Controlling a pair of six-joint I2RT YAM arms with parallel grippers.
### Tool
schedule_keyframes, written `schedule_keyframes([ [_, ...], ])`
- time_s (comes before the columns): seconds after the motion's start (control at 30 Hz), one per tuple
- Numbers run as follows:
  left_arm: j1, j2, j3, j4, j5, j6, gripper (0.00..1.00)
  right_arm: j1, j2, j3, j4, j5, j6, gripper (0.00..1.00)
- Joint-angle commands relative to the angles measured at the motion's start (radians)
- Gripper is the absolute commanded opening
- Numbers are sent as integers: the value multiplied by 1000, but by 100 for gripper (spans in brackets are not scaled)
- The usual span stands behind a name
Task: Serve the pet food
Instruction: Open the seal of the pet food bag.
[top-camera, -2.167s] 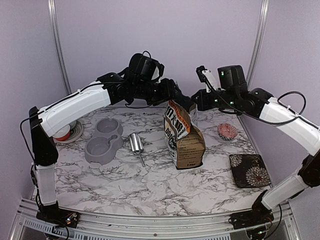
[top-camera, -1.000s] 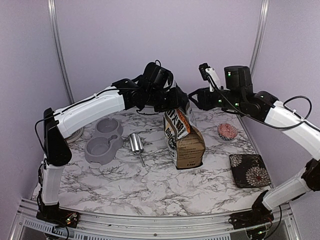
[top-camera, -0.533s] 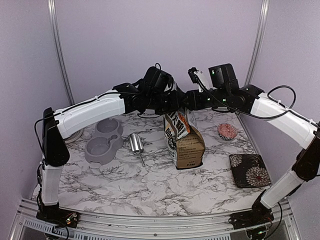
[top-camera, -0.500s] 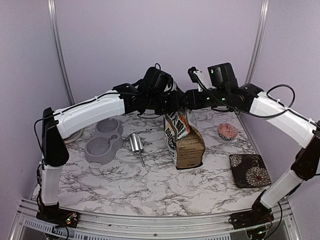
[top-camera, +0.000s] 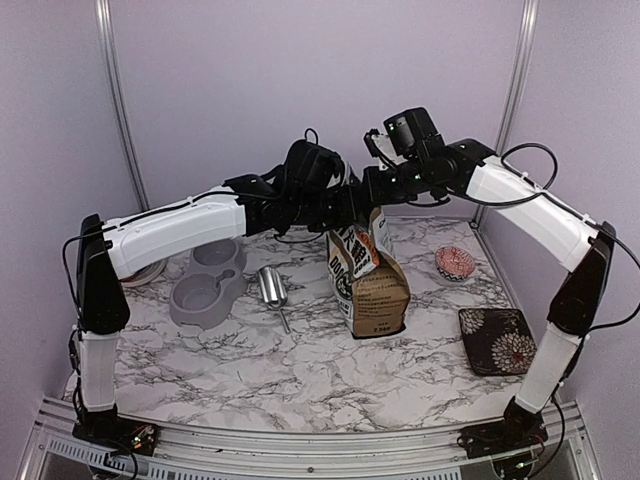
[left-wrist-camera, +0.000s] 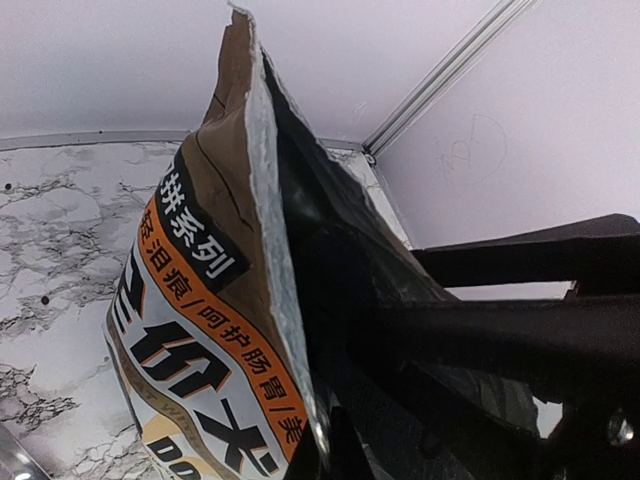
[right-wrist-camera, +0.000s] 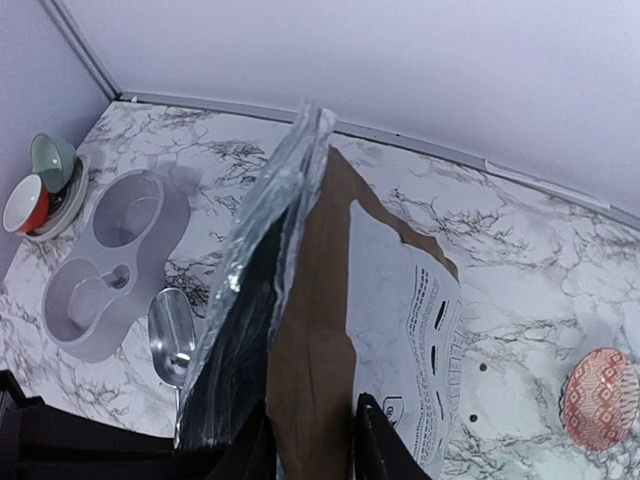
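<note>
The brown-and-white dog-food bag (top-camera: 372, 288) stands upright mid-table with its top torn open. My left gripper (top-camera: 352, 208) is shut on the left lip of the bag (left-wrist-camera: 200, 330), its fingers meeting over the foil edge (left-wrist-camera: 322, 450). My right gripper (top-camera: 378, 192) comes from the other side. Its two fingers straddle the bag's brown right wall (right-wrist-camera: 400, 300), which fills the gap between them (right-wrist-camera: 312, 440). The pet food is hidden: the bag's inside shows only dark foil in both wrist views.
A grey double pet dish (top-camera: 205, 283) and a metal scoop (top-camera: 271, 288) lie left of the bag. A red-patterned small bowl (top-camera: 454, 263) and a dark flowered square plate (top-camera: 500, 340) sit on the right. Stacked bowls (right-wrist-camera: 45, 185) stand at the far left edge.
The right arm swung left to the bag's top and its jaws opened round the right wall. The left gripper closed fully on the left lip.
</note>
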Motion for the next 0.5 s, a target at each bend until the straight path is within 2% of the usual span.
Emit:
schedule_keyframes([
  [0.0, -10, -54, -38, 2, -42, 45, 0, 6, 50, 111, -138, 77, 34, 21],
  [0.17, -10, -78, -61, 19, -60, 71, 0, 6, 90, 169, -211, 90, 39, 0],
  [0.47, -9, -134, -36, 7, -52, 101, 0, 42, 22, 187, -144, 121, 20, 0],
])
